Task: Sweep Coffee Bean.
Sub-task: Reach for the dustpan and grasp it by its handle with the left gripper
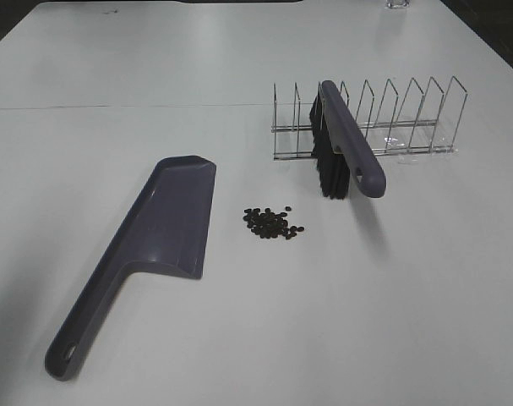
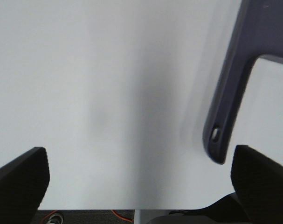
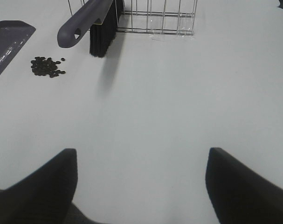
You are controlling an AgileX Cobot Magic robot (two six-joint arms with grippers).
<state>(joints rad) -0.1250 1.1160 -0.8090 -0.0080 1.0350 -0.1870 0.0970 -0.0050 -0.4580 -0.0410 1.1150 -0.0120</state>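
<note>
Lying loose, coffee bean sits well beyond right end effector.

Lab-like robot test bench: plain white table with staged dustpan, brush, wire rack

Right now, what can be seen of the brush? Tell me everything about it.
The brush has a long grey-purple handle, plastic by its look, with a hanging hole at its near end, and black bristles underneath. It stands tilted: its far end rests in the wire rack, its bristles appear to reach the white table in front of the rack, and the handle's near end hangs free. The coffee beans lie apart from it.
</note>
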